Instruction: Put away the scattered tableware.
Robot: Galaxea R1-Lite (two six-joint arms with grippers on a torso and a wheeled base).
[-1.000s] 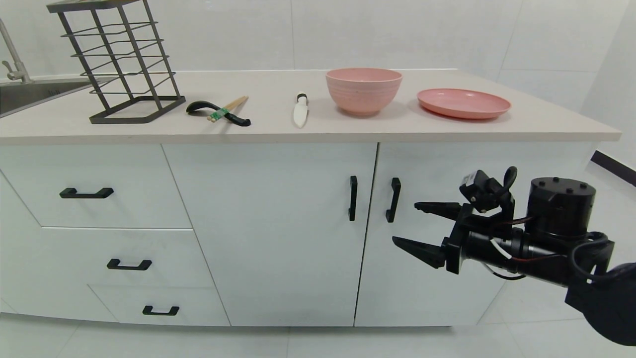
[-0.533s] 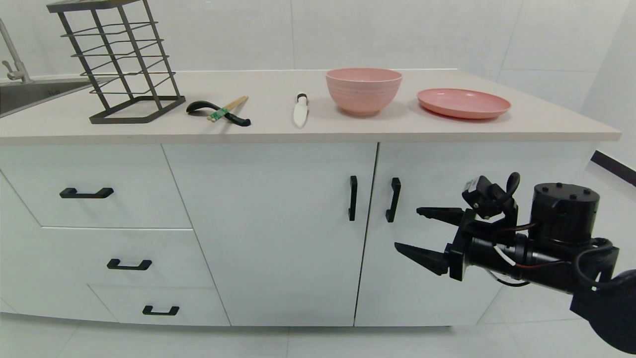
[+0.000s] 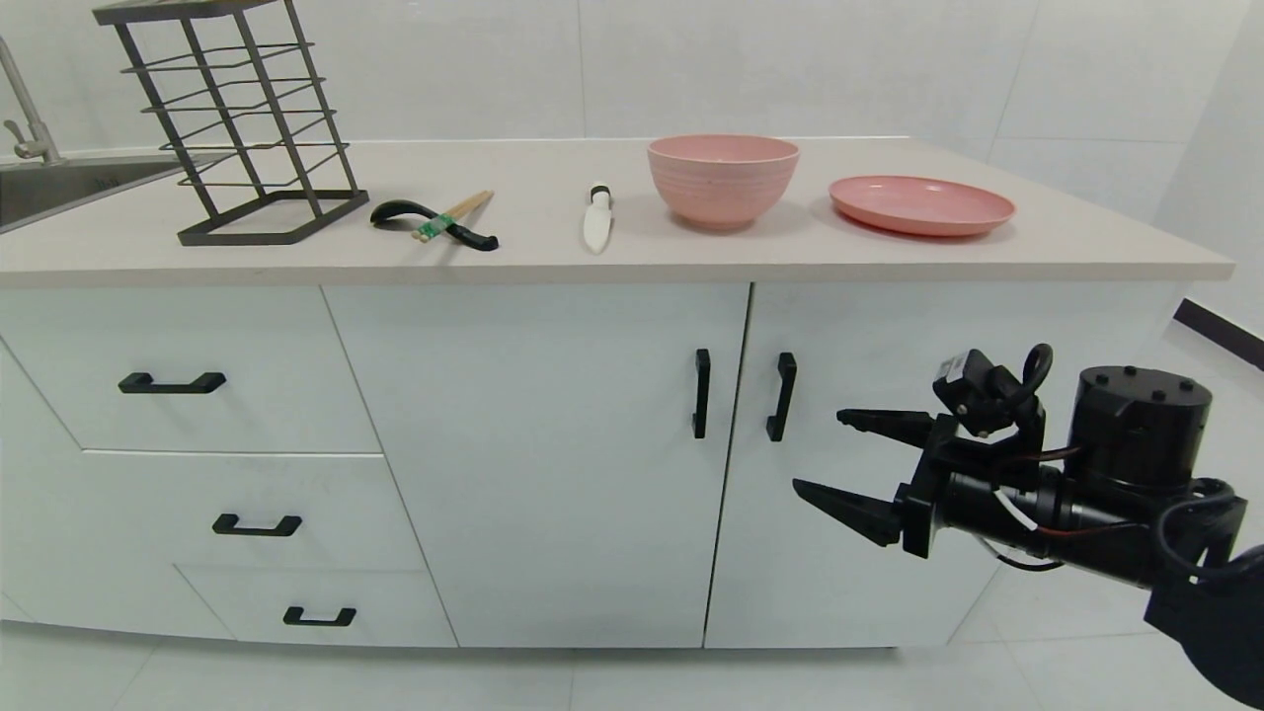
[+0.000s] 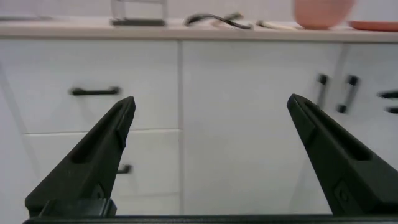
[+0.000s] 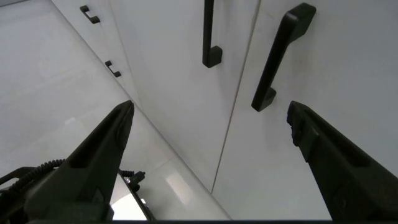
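Presently the right gripper (image 3: pixel 820 451) hangs open and empty, a door handle (image 3: pixel 780 396) just ahead, the bowl (image 3: pixel 723 178) and plate (image 3: pixel 921 204) well above it on the tabletop (image 3: pixel 296 259); a careless rise could snag that handle or strike the tabletop's edge.

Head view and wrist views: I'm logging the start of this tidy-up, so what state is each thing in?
Right end effector: open, empty.
Left end effector: open, empty.
Cupboard doors: shut.
Drawers: shut.
Bowl: upright on the counter.
Plate: flat, empty.
Knife: lying flat.
Chopsticks: lying across the spoon.
Rack: standing, empty.
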